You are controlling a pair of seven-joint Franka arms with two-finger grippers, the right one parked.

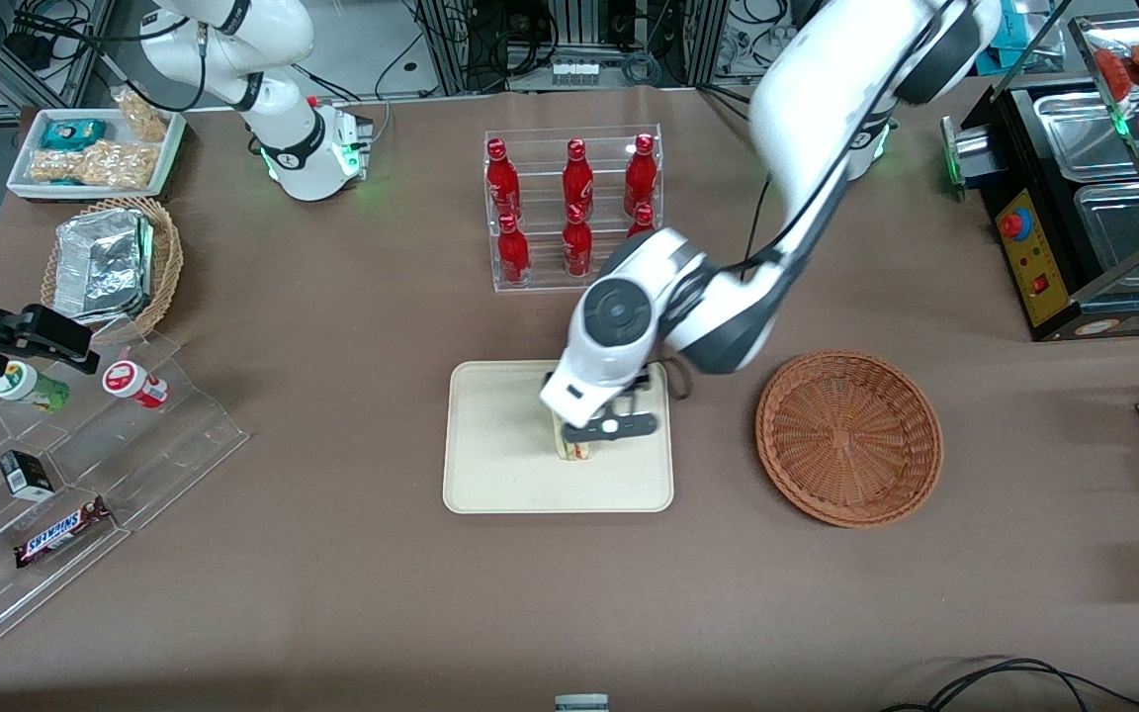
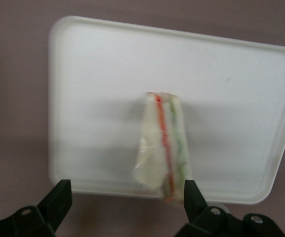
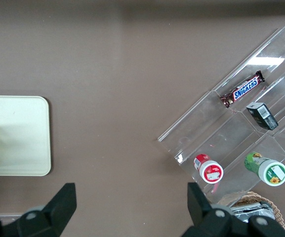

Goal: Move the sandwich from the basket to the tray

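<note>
1. The sandwich point(image 2: 164, 148) is lying on the tray point(image 1: 490, 475), in the half of it nearer the basket point(image 1: 848, 435), with bare tray surface showing all around it.
2. The gripper point(image 2: 125, 197) is hovering directly over the sandwich with its fingers point(image 2: 58, 197) spread wide apart and gripping nothing; in the left wrist view one fingertip is showing close beside the wrapped wedge and the other well apart from it.
3. In the front view the left arm point(image 1: 728, 297) is reaching down over the tray's edge farthest from the camera, covering most of the sandwich.
4. The basket is sitting on the table point(image 1: 332, 613) just beside the tray, toward the working arm's end, with nothing in it.
5. A clear rack of red bottles point(image 1: 574, 208) is standing farther from the camera than the tray.
6. A stepped clear display point(image 1: 85, 494) with a Snickers bar point(image 1: 60, 531) is sitting toward the parked arm's end of the table.
</note>
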